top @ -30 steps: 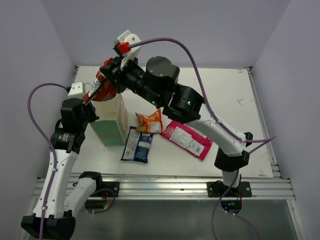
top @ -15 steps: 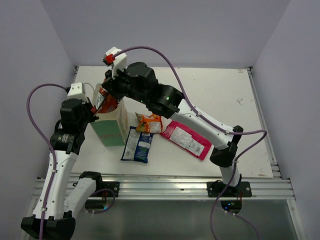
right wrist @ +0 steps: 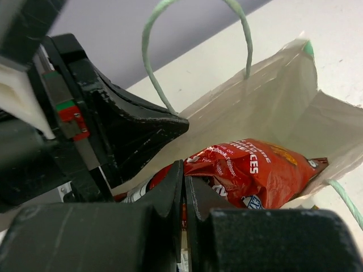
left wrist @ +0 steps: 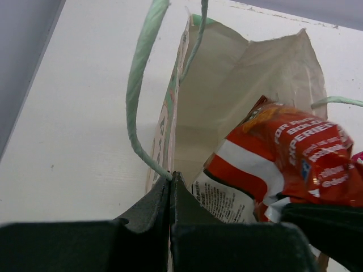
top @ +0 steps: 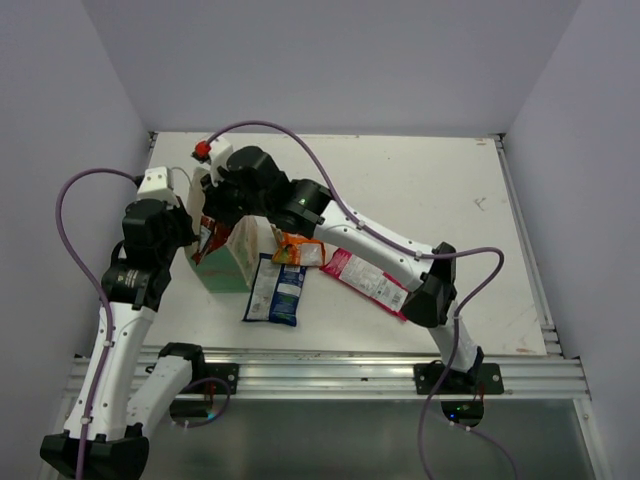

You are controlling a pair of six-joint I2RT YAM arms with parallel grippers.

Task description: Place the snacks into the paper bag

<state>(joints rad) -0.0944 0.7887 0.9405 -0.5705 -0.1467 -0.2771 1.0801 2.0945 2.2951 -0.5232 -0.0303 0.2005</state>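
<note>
The mint-green paper bag stands upright at the left of the table, mouth open. My left gripper is shut on the bag's near rim, beside a string handle. My right gripper is shut on the red-and-dark packet and holds it inside the bag's mouth; the packet also shows in the left wrist view. The orange packet, the blue-and-white packet and the magenta packet lie flat on the table to the right of the bag.
The right arm stretches across the table over the orange and magenta packets. The left gripper's black fingers sit close beside the right gripper at the bag's rim. Walls stand at the left and back of the table.
My right gripper has come down with the red packet, from above the bag into its mouth. The left gripper has stayed on the bag's rim.
</note>
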